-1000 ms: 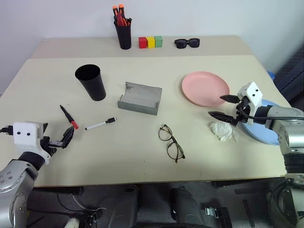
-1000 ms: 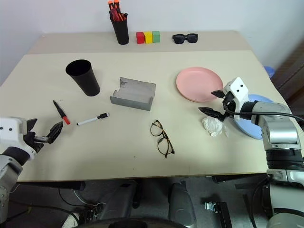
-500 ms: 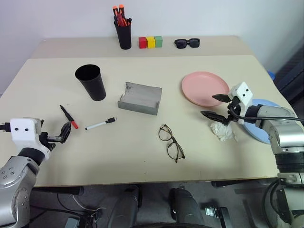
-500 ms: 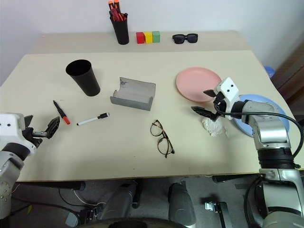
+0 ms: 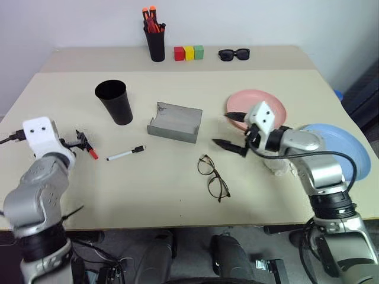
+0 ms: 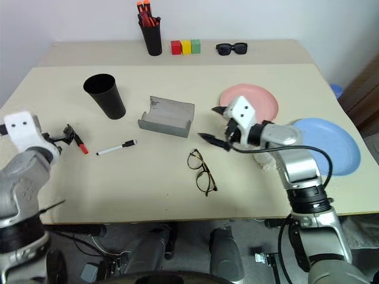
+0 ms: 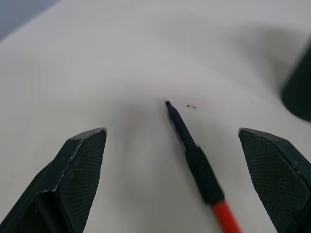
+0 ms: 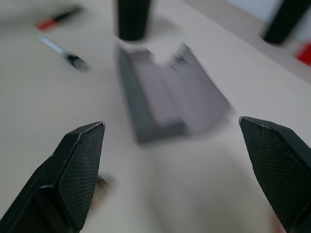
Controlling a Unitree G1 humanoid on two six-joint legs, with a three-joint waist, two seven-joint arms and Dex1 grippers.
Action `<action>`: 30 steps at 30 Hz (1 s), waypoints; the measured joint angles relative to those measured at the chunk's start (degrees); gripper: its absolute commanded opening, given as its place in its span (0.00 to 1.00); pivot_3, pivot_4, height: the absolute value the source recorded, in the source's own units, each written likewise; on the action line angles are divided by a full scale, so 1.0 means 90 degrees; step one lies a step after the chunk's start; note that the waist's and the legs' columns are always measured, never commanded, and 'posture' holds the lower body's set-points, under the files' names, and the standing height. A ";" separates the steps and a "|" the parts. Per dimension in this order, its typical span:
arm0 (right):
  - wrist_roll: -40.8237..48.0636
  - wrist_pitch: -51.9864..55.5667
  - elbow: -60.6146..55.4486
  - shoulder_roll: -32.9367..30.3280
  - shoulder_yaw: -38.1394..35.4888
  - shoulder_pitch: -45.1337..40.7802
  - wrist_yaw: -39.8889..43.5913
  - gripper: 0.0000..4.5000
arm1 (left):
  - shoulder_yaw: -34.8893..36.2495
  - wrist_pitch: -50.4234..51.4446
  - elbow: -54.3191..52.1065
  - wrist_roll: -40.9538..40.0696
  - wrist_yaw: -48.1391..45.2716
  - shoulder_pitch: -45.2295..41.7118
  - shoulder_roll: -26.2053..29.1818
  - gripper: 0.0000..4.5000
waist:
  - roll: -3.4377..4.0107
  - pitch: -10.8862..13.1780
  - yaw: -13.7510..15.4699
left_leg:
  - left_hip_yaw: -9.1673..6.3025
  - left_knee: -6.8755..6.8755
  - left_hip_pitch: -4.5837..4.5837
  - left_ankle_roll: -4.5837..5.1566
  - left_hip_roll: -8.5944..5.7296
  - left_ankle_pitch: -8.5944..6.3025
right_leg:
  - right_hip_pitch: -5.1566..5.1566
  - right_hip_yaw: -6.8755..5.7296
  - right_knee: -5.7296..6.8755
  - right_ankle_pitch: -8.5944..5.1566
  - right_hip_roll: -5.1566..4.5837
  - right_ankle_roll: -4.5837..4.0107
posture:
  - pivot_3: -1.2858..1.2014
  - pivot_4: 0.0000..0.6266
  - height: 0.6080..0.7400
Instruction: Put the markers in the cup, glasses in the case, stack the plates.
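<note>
Black marker with red cap flat on the table, lined up between the wide-apart fingers of the left gripper, not yet touched; white marker just beyond, black cup further off. Likely first step: markers into cup. Next: lower, close on the barrel, lift to the cup. Right gripper also spread, empty, above the glasses, near the open grey case

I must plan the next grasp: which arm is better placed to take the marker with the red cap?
The left. Its open gripper is right at the red-capped marker, which lies between its fingers in the wrist view. The right gripper hangs near the glasses.
</note>
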 measured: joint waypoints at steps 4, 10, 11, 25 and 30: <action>0.0107 0.0306 -0.0635 0.0359 0.0379 0.0314 -0.0208 1.00 | -0.0028 0.1232 0.0755 0.0439 0.0599 -0.1058 -0.0183 0.99 | -0.0002 0.0000 -0.0017 | 0.0001 -0.0002 0.0000 -0.0002 -0.0005 0.0001 | -0.0004 0.0000 0.0004 0.0003 0.0003 0.0006 | 0.52 0.24 1.00; 0.0110 0.0450 -0.0993 0.0504 0.0655 0.0657 -0.0421 1.00 | 0.0486 0.2390 0.1342 0.0857 0.0858 -0.1820 -0.0891 0.99 | -0.0004 0.0001 -0.0069 | -0.0001 -0.0003 0.0000 -0.0006 -0.0003 0.0003 | -0.0006 0.0000 0.0006 0.0003 0.0005 0.0007 | 0.52 0.24 1.00; 0.0109 0.0451 -0.1042 0.0506 0.0660 0.0713 -0.0447 1.00 | 0.0592 0.2482 0.1376 0.0946 0.0877 -0.1937 -0.0954 0.99 | -0.0004 0.0001 -0.0068 | 0.0000 -0.0004 0.0002 -0.0007 -0.0004 0.0003 | -0.0006 0.0000 0.0007 0.0003 0.0005 0.0006 | 0.52 0.24 1.00; 0.0094 0.0453 -0.1149 0.0522 0.0807 0.0829 -0.0576 1.00 | 0.1581 0.0588 0.1286 0.1505 0.0766 -0.1954 -0.1627 0.03 | -0.0006 0.0001 -0.0083 | 0.0008 -0.0009 0.0004 -0.0020 0.0003 0.0002 | -0.0010 0.0002 0.0005 0.0006 0.0004 0.0004 | 0.52 0.24 1.00; 0.0087 0.0452 -0.1135 0.0541 0.0838 0.0817 -0.0575 1.00 | 0.0813 -0.2167 0.0921 0.1619 0.0092 -0.1292 -0.1203 0.03 | -0.0011 0.0000 -0.0009 | 0.0022 -0.0010 -0.0001 -0.0029 0.0002 0.0005 | -0.0011 0.0002 0.0002 0.0007 0.0005 0.0000 | 0.52 0.24 1.00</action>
